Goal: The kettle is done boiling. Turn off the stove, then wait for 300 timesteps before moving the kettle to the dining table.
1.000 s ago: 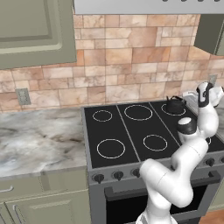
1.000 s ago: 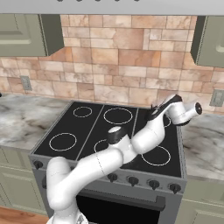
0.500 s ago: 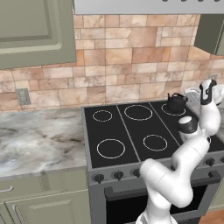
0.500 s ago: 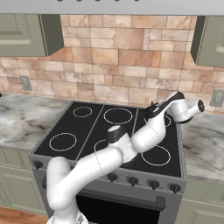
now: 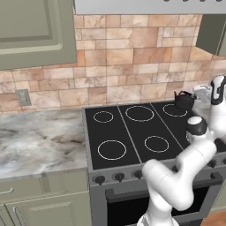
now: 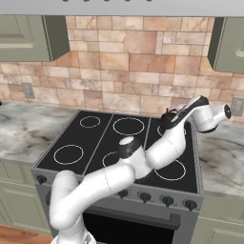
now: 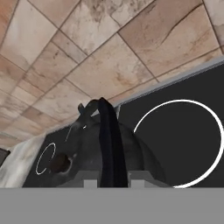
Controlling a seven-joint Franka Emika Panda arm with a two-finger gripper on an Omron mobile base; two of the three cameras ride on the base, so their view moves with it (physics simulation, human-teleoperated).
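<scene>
The small squat round black kettle (image 7: 105, 153) with its thin arched handle (image 7: 110, 140) hangs from my gripper (image 7: 112, 183), clear of the black glass top of the grey range (image 5: 132, 132), near the far burner on my right-hand side. In the hand view the handle runs straight down between my two dark fingertips (image 7: 90, 183), which are pressed in on either side of it: my jaws are pinched on the kettle's handle. The short spout (image 7: 83, 109) points away from me toward the wall, and a round dark knob (image 7: 59, 162) shows on the lid, to the left of the handle in that view.

In the left base view the kettle (image 5: 184, 100) hangs just below my hand, at the back right of the cooktop; in the right base view the kettle (image 6: 170, 120) lies half behind my forearm.

Beside the kettle, a white ring burner (image 7: 179, 144) lies to the right of my fingers in the hand view. Beyond it rises the tan stone-tile backsplash (image 7: 87, 52). Dark front knobs (image 6: 167, 200) line the range's near edge, below my arm. A grey-veined marble counter (image 5: 39, 137) extends well off to my left, under a sage green wall cabinet (image 5: 35, 31).
</scene>
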